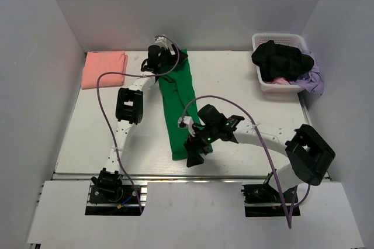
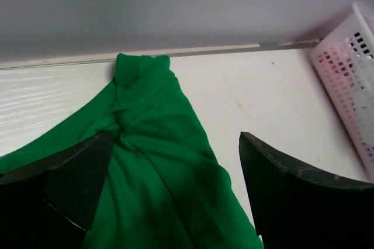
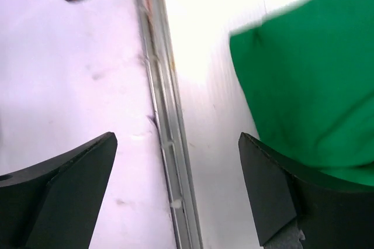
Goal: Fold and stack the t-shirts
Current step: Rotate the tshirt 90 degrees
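Green cloth runs down the middle of the table [image 1: 245,120] in the top external view: the green t-shirt [image 1: 178,100] lies folded into a long narrow strip from the far edge toward the near edge. The left gripper [image 1: 160,56] hangs over its far end and the right gripper [image 1: 196,152] over its near end. The salmon-pink t-shirt [image 1: 105,68] lies folded flat in the far left corner, well apart from the green one. A white basket [image 1: 279,41] in the far right corner holds black cloth [image 1: 280,59] and lilac cloth [image 1: 312,76]. In the left wrist view the left gripper [image 2: 175,184] has its jaws spread wide and grips nothing; the bunched, stitched end of the green t-shirt [image 2: 163,161] lies beneath and between them, with the basket [image 2: 345,85] off to the right. In the right wrist view the right gripper [image 3: 178,190] is likewise spread wide and empty, above the metal rail [image 3: 166,132] at the table edge, with a corner of the green t-shirt [image 3: 310,85] by one finger.
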Robot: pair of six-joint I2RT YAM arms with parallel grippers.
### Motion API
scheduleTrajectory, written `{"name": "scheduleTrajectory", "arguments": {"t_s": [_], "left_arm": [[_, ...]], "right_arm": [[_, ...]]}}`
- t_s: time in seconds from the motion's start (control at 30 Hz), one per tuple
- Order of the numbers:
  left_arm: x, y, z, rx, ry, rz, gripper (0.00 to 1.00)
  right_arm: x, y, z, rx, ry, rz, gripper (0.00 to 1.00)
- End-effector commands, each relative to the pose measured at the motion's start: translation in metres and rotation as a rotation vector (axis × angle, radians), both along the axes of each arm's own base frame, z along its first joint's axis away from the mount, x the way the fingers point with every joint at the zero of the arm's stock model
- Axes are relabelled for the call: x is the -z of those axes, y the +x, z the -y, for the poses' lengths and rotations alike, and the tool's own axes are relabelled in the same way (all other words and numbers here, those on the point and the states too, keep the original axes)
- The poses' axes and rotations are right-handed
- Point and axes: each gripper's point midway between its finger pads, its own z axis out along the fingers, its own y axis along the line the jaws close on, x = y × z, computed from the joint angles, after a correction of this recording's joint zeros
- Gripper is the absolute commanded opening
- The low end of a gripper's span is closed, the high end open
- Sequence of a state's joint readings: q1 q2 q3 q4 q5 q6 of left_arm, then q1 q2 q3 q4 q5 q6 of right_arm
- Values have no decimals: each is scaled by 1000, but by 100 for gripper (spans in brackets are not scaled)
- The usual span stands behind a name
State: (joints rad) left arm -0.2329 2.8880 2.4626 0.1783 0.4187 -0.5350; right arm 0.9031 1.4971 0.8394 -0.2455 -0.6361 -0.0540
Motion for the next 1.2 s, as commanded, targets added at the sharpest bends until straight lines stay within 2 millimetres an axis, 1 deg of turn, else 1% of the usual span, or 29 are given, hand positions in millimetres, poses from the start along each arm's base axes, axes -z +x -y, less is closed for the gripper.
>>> {"name": "scheduleTrajectory", "arguments": {"t_s": [0.0, 0.07, 0.13, 0.2, 0.23, 0.3, 0.33, 0.4, 0.43, 0.47, 0.5, 0.53, 0.6, 0.63, 0.7, 0.73, 0.77, 0.8, 0.83, 0.87, 0.9, 0.93, 0.97, 1.0, 1.03, 1.07, 1.1, 1.13, 1.17], "left_arm": [[28, -17, 29, 42, -59, -62, 100], [9, -15, 34, 50, -34, -11, 100], [-30, -9, 30, 27, -21, 58, 100], [-55, -4, 22, -23, 14, 99, 100], [-90, -1, 17, -50, 14, 146, 100], [-125, 6, 2, -141, 36, 200, 100], [-163, 5, -1, -160, 28, 258, 100], [-205, 2, -5, -170, 44, 335, 100], [-215, -1, -7, -170, 49, 348, 100], [-231, -3, -9, -183, 43, 367, 100], [-262, -11, -13, -196, 29, 405, 100], [-270, -16, -15, -195, 40, 402, 100], [-281, -32, -7, -123, 42, 384, 100], [-285, -46, -8, -92, 81, 343, 100], [-277, -67, -11, -63, 107, 255, 100], [-235, -80, -15, -65, 129, 118, 100], [-253, -107, -29, -102, 138, 69, 100], [-246, -124, -34, -99, 149, 37, 100], [-186, -156, -29, -70, 188, -104, 100], [-219, -181, -32, -66, 164, -36, 100], [-208, -201, -32, -56, 167, -66, 100], [-160, -229, -38, -68, 186, -186, 100], [-153, -250, -32, -47, 189, -208, 100], [-141, -266, -36, -59, 199, -251, 100], [-131, -290, -38, -54, 197, -283, 100], [-127, -307, -30, -13, 203, -301, 100], [-115, -325, -30, -1, 226, -367, 100], [-101, -344, -28, 29, 247, -415, 100], [-98, -359, -27, 37, 245, -446, 100]], "right_arm": [[-50, 5, -19, -82, 145, 78, 90], [-58, 16, -24, -35, 154, 127, 90], [-66, 32, -25, 35, 152, 185, 90], [-65, 53, -18, 165, 95, 245, 90], [-63, 63, -15, 213, 72, 276, 90], [-54, 69, -9, 327, 30, 238, 90], [-58, 72, -11, 346, 55, 245, 90], [-52, 71, -7, 383, 45, 225, 90], [-48, 74, -3, 408, 31, 225, 90], [-51, 75, -1, 440, 33, 224, 90], [-50, 81, 4, 474, 24, 243, 90], [-41, 83, 13, 525, -11, 242, 90], [-45, 90, 22, 605, -6, 251, 90], [-38, 90, 32, 662, -27, 237, 90], [-32, 94, 48, 734, -53, 246, 90], [-33, 96, 55, 787, -57, 238, 90], [-19, 93, 67, 808, -100, 234, 90], [-16, 93, 71, 824, -111, 227, 90], [-14, 91, 75, 846, -120, 202, 90], [-8, 89, 78, 837, -133, 184, 90], [-2, 84, 82, 837, -167, 165, 90], [7, 83, 86, 837, -200, 144, 90], [11, 82, 87, 833, -217, 135, 90], [14, 74, 87, 805, -234, 94, 90], [21, 73, 87, 801, -265, 64, 88], [23, 72, 87, 789, -267, 53, 88], [24, 67, 82, 761, -258, 23, 86], [27, 68, 79, 754, -261, 7, 82], [28, 67, 77, 737, -262, 3, 80]]}}
